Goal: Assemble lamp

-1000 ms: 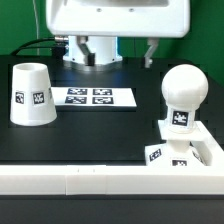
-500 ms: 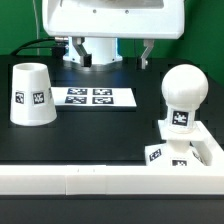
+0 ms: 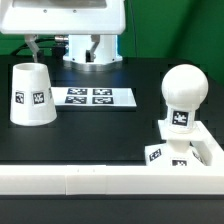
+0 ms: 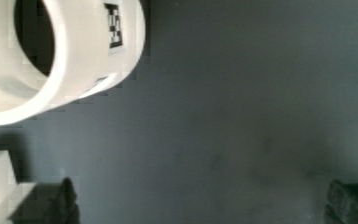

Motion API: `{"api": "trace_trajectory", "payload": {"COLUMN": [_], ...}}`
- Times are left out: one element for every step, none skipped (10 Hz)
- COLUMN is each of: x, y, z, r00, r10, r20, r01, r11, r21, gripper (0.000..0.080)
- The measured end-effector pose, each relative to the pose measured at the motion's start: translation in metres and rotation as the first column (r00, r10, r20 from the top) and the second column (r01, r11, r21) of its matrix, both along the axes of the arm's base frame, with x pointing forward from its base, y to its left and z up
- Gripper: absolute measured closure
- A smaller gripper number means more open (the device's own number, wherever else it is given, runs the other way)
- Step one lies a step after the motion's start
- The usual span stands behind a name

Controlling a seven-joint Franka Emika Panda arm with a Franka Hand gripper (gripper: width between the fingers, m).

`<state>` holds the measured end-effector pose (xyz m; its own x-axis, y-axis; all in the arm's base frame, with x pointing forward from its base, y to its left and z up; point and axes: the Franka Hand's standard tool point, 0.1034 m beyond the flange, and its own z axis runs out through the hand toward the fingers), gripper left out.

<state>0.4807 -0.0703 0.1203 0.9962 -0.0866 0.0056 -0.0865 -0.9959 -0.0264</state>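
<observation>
White plastic parts of the lamp are laid out on the black table (image 3: 100, 135) in the exterior view: the cup-like conical shade (image 3: 30, 95) stands mouth-down at the exterior view's left, well apart from the round necked bulb (image 3: 183, 95), which stands upright in the low square base (image 3: 185, 148) at the exterior view's right, just behind the long white rail (image 3: 90, 180). The marker board (image 3: 92, 97) lies between shade and bulb. Both fingers of the gripper (image 3: 35, 42) show in this view, one above the shade and the other well to its right, so its jaws are wide apart. In the wrist view the shade's (image 4: 60, 55) round rim and one tag fill a corner, with bare table beside it; dark shapes at the frame edge are the fingertips, set wide apart, and nothing appears held. Judged risks: an off-centre descent could strike the rim and tip or push the shade; a grasp on the smooth tapered wall may slip; a sideways transfer could knock the bulb.
</observation>
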Motion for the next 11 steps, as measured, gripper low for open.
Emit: {"api": "trace_trajectory", "payload": {"x": [0.0, -0.001, -0.001, -0.001, -0.005, -0.016, -0.027, -0.039, -0.049, -0.056, -0.057], "y": [0.002, 0.001, 0.001, 0.0, -0.006, -0.018, -0.028, -0.039, -0.045, -0.045, -0.044], "z": [-0.001, -0.001, -0.002, -0.002, -0.001, -0.002, -0.004, -0.006, -0.009, -0.014, -0.017], "r00": [1.0, 1.0, 1.0, 1.0, 0.999, 0.999, 0.997, 0.996, 0.997, 0.997, 0.997], "r10": [0.005, 0.003, 0.004, 0.015, 0.039, 0.05, 0.08, 0.089, 0.073, 0.065, 0.068], "r20": [-0.002, -0.003, -0.003, -0.004, -0.004, -0.011, -0.017, -0.022, -0.034, -0.044, -0.042], "r01": [-0.005, -0.003, -0.004, -0.015, -0.039, -0.05, -0.08, -0.088, -0.073, -0.063, -0.067], "r11": [1.0, 1.0, 1.0, 1.0, 0.999, 0.999, 0.997, 0.996, 0.997, 0.997, 0.997], "r21": [0.0, 0.0, 0.0, 0.0, 0.001, 0.004, 0.009, 0.019, 0.024, 0.032, 0.028], "gripper": [0.0101, 0.0101, 0.0101, 0.0101, 0.0101, 0.0101, 0.0101, 0.0101, 0.0101, 0.0101, 0.0101]}}
